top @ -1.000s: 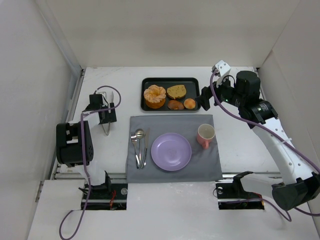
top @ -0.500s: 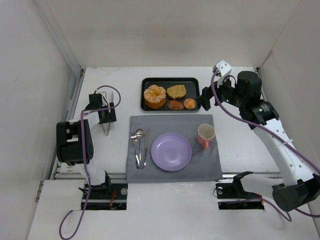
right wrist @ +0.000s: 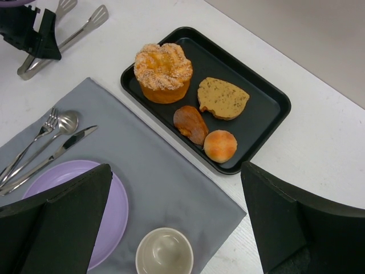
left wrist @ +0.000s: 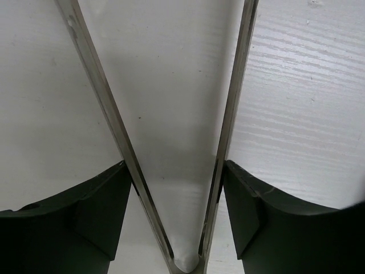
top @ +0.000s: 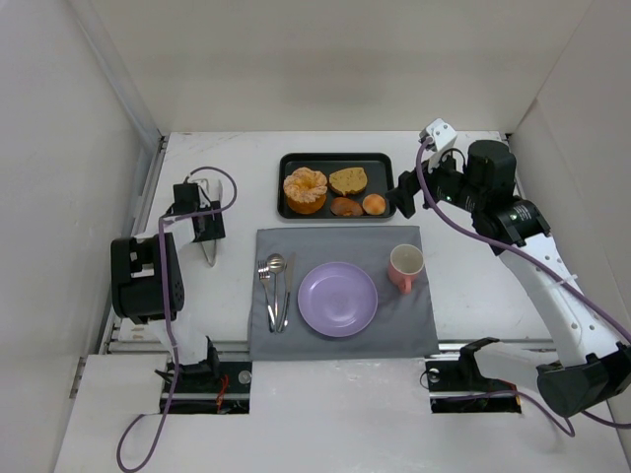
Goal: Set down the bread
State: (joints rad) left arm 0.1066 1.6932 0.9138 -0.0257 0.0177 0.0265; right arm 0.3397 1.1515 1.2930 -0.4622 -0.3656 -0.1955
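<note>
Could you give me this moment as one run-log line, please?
left hand: astride tongs, contact unclear | right hand: open, above mat | bread: on black tray | purple plate: bare

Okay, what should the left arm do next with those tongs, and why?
Probably close the left gripper fully on the tongs: its fingers flank both blades, which are still spread, and the bread waits on the tray.

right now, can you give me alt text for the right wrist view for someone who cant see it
A black tray on a white table holds the bread, a brown slice and two small pastries. Nearer, a grey placemat carries cutlery, a purple plate and a cup, framed by the open right gripper.
</note>
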